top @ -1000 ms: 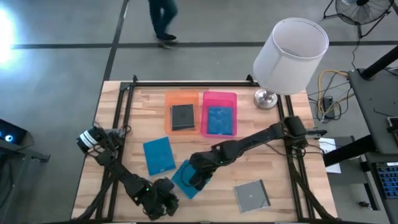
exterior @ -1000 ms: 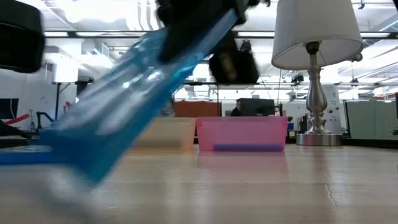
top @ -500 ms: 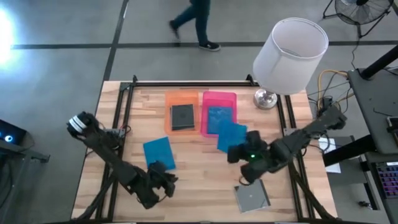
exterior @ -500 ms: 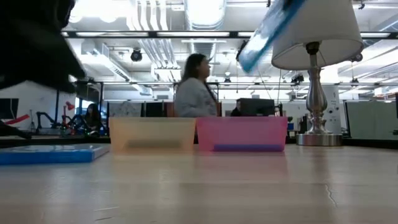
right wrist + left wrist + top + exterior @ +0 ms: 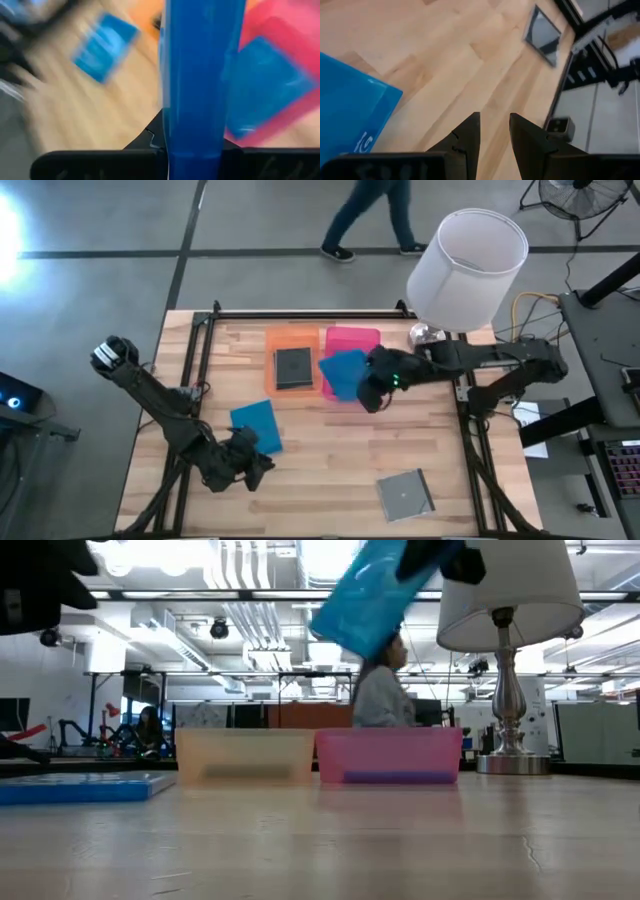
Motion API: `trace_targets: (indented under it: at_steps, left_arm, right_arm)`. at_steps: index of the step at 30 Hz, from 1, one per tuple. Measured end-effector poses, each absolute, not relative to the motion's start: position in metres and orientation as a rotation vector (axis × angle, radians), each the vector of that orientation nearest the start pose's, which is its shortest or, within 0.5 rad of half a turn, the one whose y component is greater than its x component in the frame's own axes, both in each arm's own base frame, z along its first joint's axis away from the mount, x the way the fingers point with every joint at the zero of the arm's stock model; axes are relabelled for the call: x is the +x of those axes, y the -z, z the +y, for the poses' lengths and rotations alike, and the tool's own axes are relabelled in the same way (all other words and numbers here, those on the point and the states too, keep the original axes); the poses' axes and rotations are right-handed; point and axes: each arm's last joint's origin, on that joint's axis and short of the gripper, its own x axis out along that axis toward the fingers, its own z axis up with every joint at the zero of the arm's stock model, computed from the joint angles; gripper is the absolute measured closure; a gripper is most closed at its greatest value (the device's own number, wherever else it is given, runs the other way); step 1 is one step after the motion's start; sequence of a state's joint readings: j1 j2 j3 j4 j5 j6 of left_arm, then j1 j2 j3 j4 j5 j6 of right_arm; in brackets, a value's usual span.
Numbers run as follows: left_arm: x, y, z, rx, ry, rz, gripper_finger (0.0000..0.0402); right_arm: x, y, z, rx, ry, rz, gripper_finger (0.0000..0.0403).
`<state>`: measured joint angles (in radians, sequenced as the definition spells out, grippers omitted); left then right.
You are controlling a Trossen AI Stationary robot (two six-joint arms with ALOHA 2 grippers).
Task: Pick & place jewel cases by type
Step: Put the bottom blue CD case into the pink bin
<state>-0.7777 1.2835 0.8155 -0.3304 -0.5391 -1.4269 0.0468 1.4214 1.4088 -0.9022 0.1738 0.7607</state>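
Across the middle of the high view lies the wooden table, with a white lamp at its upper right edge. Just above centre, an orange tray and a pink tray stand side by side; the orange one holds a dark grey case.

From the right of the frame the right arm reaches in, and the right gripper holds a blue jewel case clamped between its fingers, tilted in the air over the pink tray. Its wrist view shows the case edge-on and another blue case lying inside the pink tray below. From table height the held case hangs high above both trays.

At lower left of the high view the left gripper hovers well above the table, its fingers only narrowly apart and holding nothing, just beside a flat blue case. A clear silvery case lies at lower right, well apart.
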Motion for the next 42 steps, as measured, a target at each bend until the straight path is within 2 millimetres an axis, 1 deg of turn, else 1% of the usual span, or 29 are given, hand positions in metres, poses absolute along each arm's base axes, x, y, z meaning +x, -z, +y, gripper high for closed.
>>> trace_targets:
  at_steps: [3,6,8,10,16,20,24,26,28,31,36,42]
  left_arm:
    - [0.189,-0.233,-0.168,-0.879,-0.238,0.648,0.0315]
    - [0.189,-0.232,-0.167,-0.888,-0.245,0.648,0.0315]
    - [0.188,-0.229,-0.167,-0.895,-0.254,0.652,0.0315]
    - [0.188,-0.228,-0.167,-0.903,-0.261,0.653,0.0315]
    - [0.187,-0.226,-0.166,-0.925,-0.278,0.647,0.0315]
    - [0.188,-0.226,-0.165,-0.921,-0.298,0.618,0.0315]
    - [0.188,-0.226,-0.165,-0.943,-0.311,0.606,0.0315]
    - [0.188,-0.226,-0.165,-0.949,-0.312,0.605,0.0315]
    - [0.188,-0.226,-0.165,-0.951,-0.313,0.605,0.0315]
    - [0.188,-0.226,-0.165,-0.951,-0.313,0.605,0.0315]
    - [0.188,-0.226,-0.165,-0.945,-0.313,0.605,0.0315]
    - [0.187,-0.225,-0.164,-0.93,-0.32,0.612,0.0315]
  right_arm:
    - [0.288,-0.336,-0.014,0.411,0.483,0.975,0.039]
    - [0.294,-0.329,-0.029,0.262,0.458,1.118,0.039]
    - [0.302,-0.323,-0.035,0.2,0.395,1.189,0.039]
    - [0.31,-0.315,-0.043,0.173,0.315,1.246,0.039]
    - [0.327,-0.302,-0.078,0.046,0.133,1.373,0.039]
    - [0.34,-0.291,-0.1,0.095,-0.054,1.437,0.039]
    - [0.348,-0.275,-0.123,0.114,-0.112,1.567,0.039]
    - [0.351,-0.27,-0.131,0.132,-0.158,1.621,0.039]
    - [0.354,-0.266,-0.139,0.206,-0.223,1.612,0.039]
    - [0.362,-0.262,-0.15,0.336,-0.301,1.516,0.039]
    - [0.371,-0.258,-0.163,0.389,-0.279,1.492,0.039]
    - [0.369,-0.246,-0.168,0.382,-0.285,1.527,0.039]
